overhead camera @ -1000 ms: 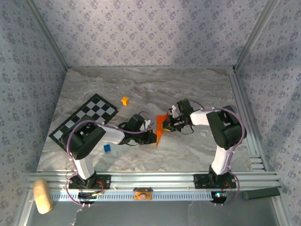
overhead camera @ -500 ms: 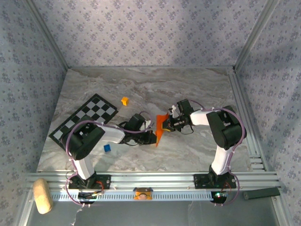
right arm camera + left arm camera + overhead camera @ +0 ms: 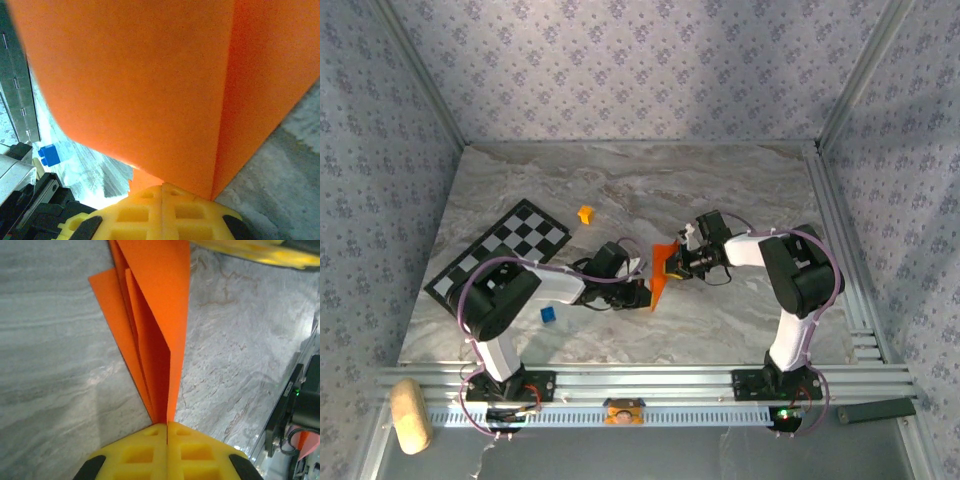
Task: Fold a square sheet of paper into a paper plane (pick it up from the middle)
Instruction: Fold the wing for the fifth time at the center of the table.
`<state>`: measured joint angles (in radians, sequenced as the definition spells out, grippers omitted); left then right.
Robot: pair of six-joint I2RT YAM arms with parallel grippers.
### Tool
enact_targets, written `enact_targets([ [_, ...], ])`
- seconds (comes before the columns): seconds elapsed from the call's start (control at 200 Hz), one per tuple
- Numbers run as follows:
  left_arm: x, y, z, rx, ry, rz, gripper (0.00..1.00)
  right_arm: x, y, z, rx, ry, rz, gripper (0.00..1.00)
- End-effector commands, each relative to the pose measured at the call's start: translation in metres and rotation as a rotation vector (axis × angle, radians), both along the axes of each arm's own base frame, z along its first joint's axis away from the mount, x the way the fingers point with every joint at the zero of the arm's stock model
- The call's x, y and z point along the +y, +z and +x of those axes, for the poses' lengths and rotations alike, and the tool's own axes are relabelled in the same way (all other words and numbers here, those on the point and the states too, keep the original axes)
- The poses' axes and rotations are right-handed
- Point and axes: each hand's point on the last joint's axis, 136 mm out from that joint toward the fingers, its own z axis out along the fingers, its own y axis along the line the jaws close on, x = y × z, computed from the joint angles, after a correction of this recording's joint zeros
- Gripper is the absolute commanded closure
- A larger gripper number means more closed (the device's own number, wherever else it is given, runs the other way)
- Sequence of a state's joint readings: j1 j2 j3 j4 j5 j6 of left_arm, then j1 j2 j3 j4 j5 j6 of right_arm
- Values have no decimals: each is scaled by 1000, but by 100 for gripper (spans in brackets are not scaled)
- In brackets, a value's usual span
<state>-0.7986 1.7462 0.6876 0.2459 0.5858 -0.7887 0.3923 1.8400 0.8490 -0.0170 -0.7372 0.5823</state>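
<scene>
Orange paper [image 3: 662, 272] is thin, matte and sharply creased into a long pointed shape with several flaps fanned apart. It stands on edge over the middle of the grey marbled desk [image 3: 740, 180], held between the two arms. Left claw [image 3: 642, 292] is pinched tight on the narrow pointed end; in the left wrist view the yellow plastic fingers [image 3: 140, 455], moulded with square recesses, meet flat with the paper layers coming out of the seam. Right claw [image 3: 681, 262] is clamped on the wider end; in the right wrist view its yellow fingers [image 3: 135, 215] are pressed together on a broad smooth orange panel with one straight fold line. A black-and-white checkered board [image 3: 500, 258] lies flat to the left, a small yellow-orange cube [image 3: 585, 214] sits beyond it, well apart from the paper, and a small blue cube [image 3: 548, 315] sits by the left arm. Versus a second ago: paper, both arms and the cubes are in the same spots, with no visible shift.
</scene>
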Motion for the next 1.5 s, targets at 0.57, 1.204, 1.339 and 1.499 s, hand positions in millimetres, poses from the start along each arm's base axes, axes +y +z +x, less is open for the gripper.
enact_targets([
  [0.57, 12, -14, -39, 124, -95, 49, 100, -32, -42, -16, 83, -57, -188, 95],
  [1.204, 20, 4, -37, 50, -77, 47, 81, -33, -41, -15, 81, -68, -193, 95],
  [1.339, 22, 23, -22, -14, -36, 27, 80, -32, -41, -14, 81, -68, -191, 95],
  [1.499, 12, 52, 6, -102, 25, -34, 94, -31, -40, -12, 79, -75, -184, 95],
])
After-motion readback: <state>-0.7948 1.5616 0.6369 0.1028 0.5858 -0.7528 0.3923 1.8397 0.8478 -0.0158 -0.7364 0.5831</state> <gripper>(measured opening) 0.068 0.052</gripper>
